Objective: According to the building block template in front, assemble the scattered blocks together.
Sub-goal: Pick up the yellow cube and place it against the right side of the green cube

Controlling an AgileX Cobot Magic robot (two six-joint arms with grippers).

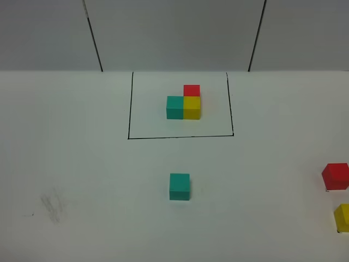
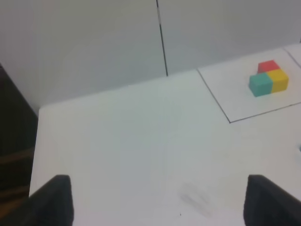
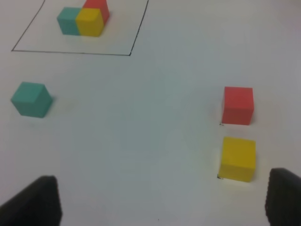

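The building block template (image 1: 184, 103) is a teal, yellow and red L of cubes inside a black drawn rectangle at the table's middle back. It also shows in the left wrist view (image 2: 268, 79) and the right wrist view (image 3: 82, 19). Of the scattered blocks, the teal cube (image 1: 179, 186) (image 3: 31, 99) sits alone in front of the frame. The red cube (image 1: 335, 176) (image 3: 238, 105) and yellow cube (image 1: 342, 217) (image 3: 238, 158) lie close together at the far right edge. My left gripper (image 2: 160, 207) is open over bare table. My right gripper (image 3: 160, 202) is open, short of the yellow cube. Neither gripper shows in the high view.
The white table (image 1: 82, 164) meets a grey back wall with two dark vertical seams (image 1: 94, 38). A faint grey smudge (image 1: 53, 206) marks the table's front left. In the left wrist view the table's left edge (image 2: 37, 141) drops to a dark floor.
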